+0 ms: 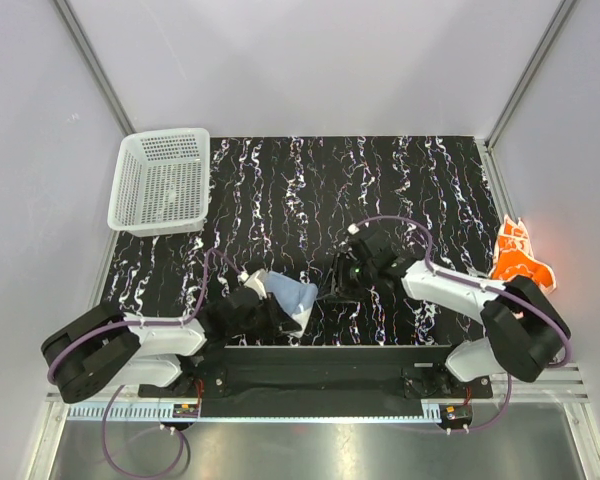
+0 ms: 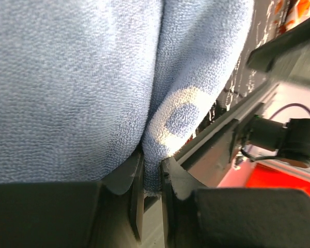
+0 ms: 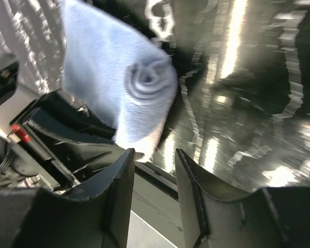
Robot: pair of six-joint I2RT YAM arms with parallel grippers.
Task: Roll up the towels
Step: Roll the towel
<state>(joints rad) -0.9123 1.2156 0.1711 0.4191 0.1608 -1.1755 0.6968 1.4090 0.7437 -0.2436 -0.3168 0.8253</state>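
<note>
From above: light blue towel point(image 1: 292, 296) bunched on the black marbled bench point(image 1: 400, 180), close to its near edge and left of centre, gripped at its near-left side by the left tool point(image 1: 270, 316). Right tool point(image 1: 340, 280) low over the bench just right of that towel, pointed left toward it. Orange towel point(image 1: 520, 256) crumpled well apart at the right edge of the bench; white perforated basket point(image 1: 160, 180) at the far left corner. Left wrist view: tool narrowed on a fold of the blue cloth, fingers point(image 2: 137, 175) pinching its hem, the rest of the towel bulging above them and filling most of the picture. Right wrist view, somewhat blurred: blue towel with a coiled end facing the camera – partly rolled – and the right tool's fingers point(image 3: 121, 178) parted, the cloth just beyond their tips, not clasped.
</note>
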